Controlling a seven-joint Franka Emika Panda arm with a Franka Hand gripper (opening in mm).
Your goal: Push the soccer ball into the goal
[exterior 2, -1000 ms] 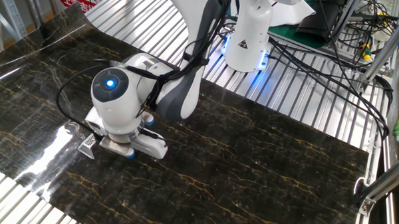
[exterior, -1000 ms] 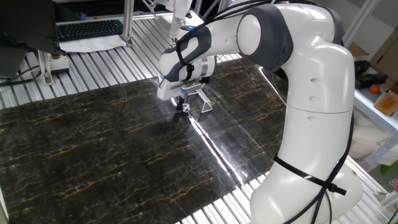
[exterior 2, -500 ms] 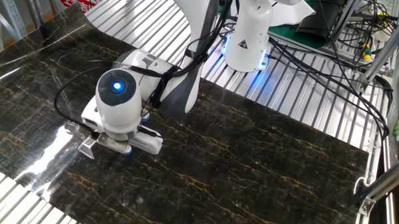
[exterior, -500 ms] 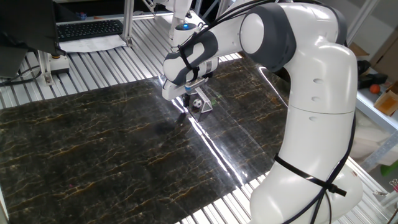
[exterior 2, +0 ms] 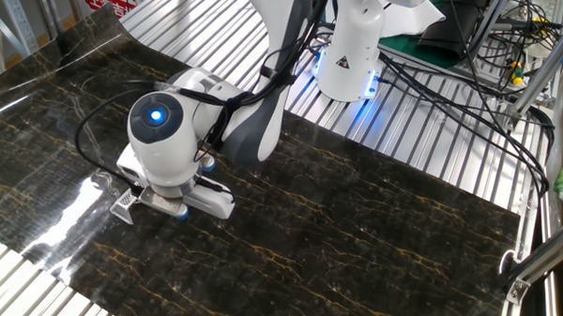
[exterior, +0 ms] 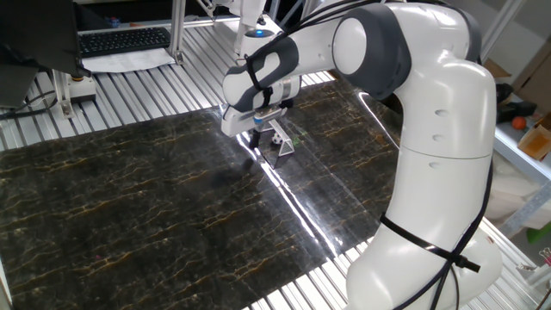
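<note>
Dark marble-patterned sheeting (exterior: 155, 198) covers the table, with ribbed metal slats showing at its edges and a keyboard (exterior: 125, 40) at the back. Over it bends 1 large white arm (exterior: 430, 129), its wrist brought low at the far side of the sheet.

Beneath that wrist the gripper (exterior: 255, 138) sits just above the surface, right at the goal (exterior: 282, 142), a small silver frame whose slanted brace also shows at the wrist's edge in the other fixed view (exterior 2: 123, 203). The jaws are closed, and nothing appears to be held.

The soccer ball can be made out in only one view; it is inside the goal mouth, beside the gripper.

Such a tiny ball should be very light, hard and quick to roll on this glossy sheet. Gripping seems unnecessary; a gentle nudge low on the side away from the goal would likely do, since a sharp tap may send it wide or shift the light frame.
</note>
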